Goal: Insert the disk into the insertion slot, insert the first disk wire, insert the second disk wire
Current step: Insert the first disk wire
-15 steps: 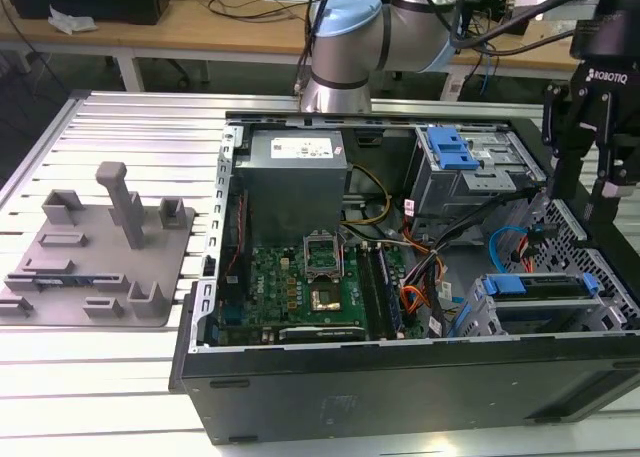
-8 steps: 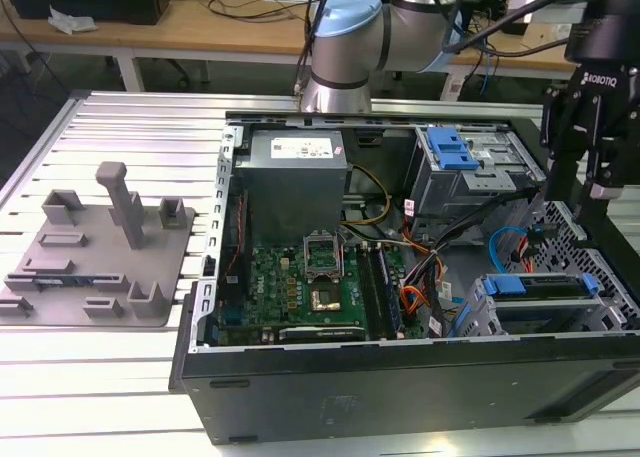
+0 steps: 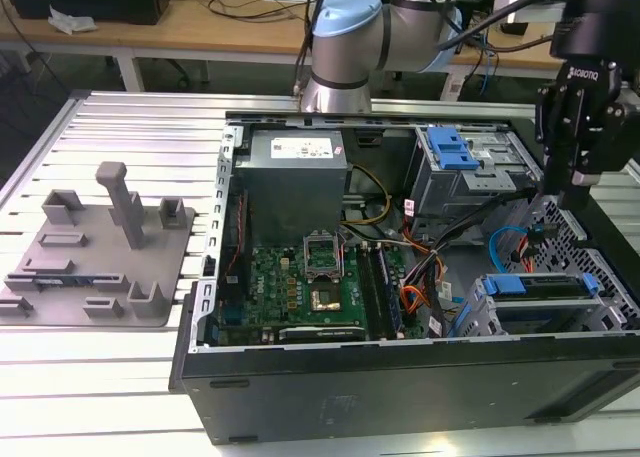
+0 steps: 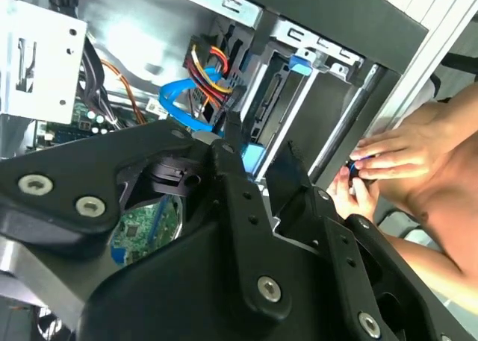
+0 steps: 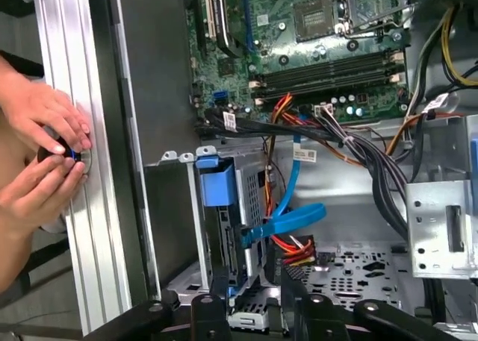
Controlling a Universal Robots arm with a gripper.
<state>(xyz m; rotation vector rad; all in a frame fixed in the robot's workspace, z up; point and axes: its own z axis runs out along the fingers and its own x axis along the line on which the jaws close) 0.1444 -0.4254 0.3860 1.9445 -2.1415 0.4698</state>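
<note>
In the exterior view the disk, known by its bright blue frame, lies inside the insertion slot, a low grey cage with a perforated wall at the case's right end. My gripper hangs above that cage, its black fingers apart and holding nothing. In the first wrist view the frame's blue tab sits at the cage mouth. A flat blue wire curves down to the disk's end. Beside it lies a red, yellow and black wire bundle; I cannot tell whether either is plugged in. Both wires sit beyond my gripper.
A person's hands work on a small dark round part at the slotted aluminium table edge next to the case wall. A taller bay with a blue latch stands behind the cage. Motherboard, power supply and a grey fixture plate lie toward the exterior view's left.
</note>
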